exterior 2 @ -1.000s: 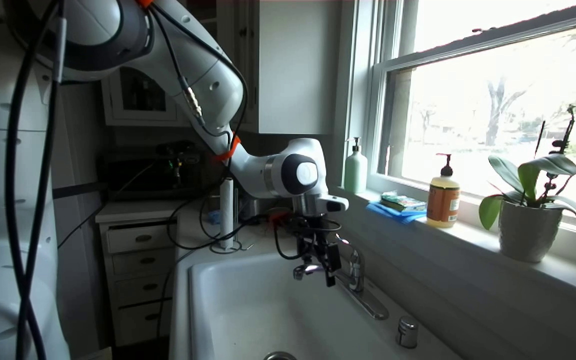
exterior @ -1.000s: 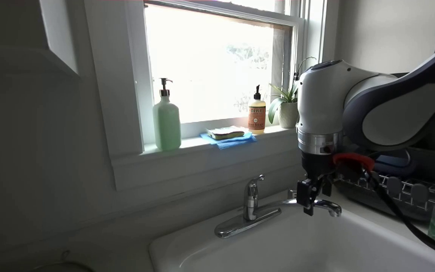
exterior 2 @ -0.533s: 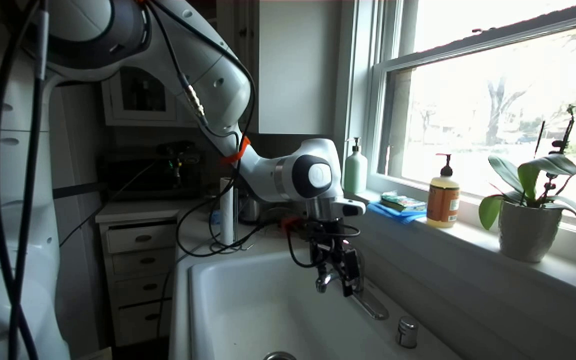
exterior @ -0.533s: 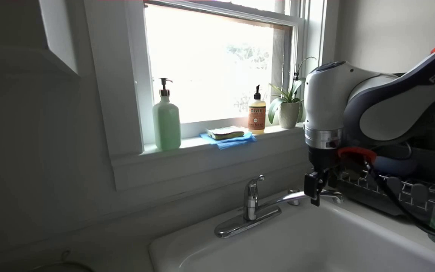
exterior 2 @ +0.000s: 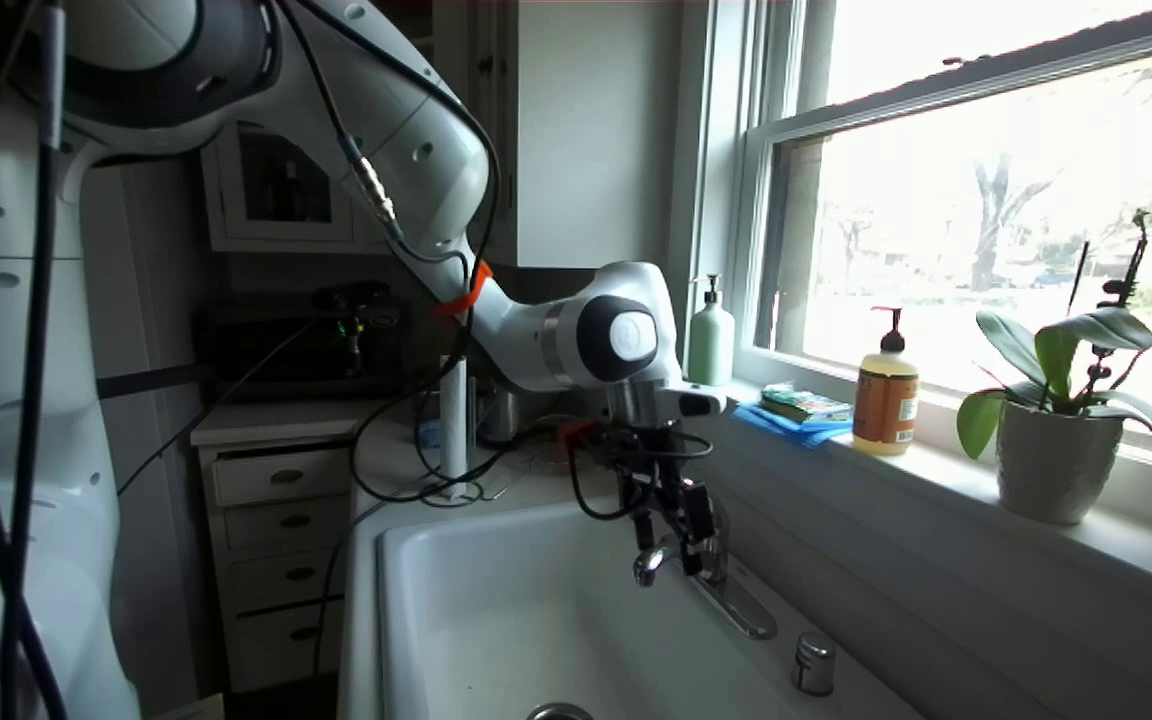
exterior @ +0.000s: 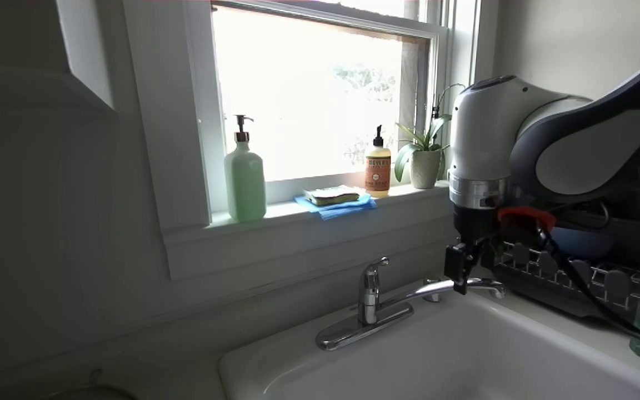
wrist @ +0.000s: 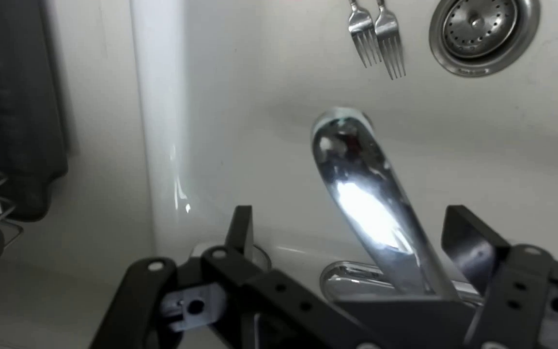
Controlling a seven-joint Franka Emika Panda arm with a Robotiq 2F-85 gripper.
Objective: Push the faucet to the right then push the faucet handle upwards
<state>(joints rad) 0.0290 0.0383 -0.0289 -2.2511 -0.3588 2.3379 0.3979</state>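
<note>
The chrome faucet (exterior: 434, 288) is at the back edge of the sink, its long spout reaching toward the dish rack side in an exterior view. It also shows in an exterior view (exterior 2: 736, 606) and in the wrist view (wrist: 373, 203). The faucet handle (exterior: 378, 264) tops the upright post and points up and slightly outward; the wrist view does not show it. My gripper (exterior: 474, 276) is open and empty, over the outer part of the spout. In the wrist view the spout lies between the spread fingers (wrist: 349, 213); whether a finger touches it I cannot tell.
A chrome cap (exterior 2: 815, 664) stands on the sink's back ledge. A dish rack (exterior: 592, 278) stands beside the sink. The window sill holds a green pump bottle (exterior: 246, 180), sponge (exterior: 332, 195), soap bottle (exterior: 378, 171) and potted plant (exterior: 424, 166). Two forks (wrist: 378, 39) lie in the sink (exterior 2: 496, 640).
The spout has swung toward the back wall and dish rack side since one second ago. My gripper moved the same way, then rose slightly in the last half second while the spout stayed still.
</note>
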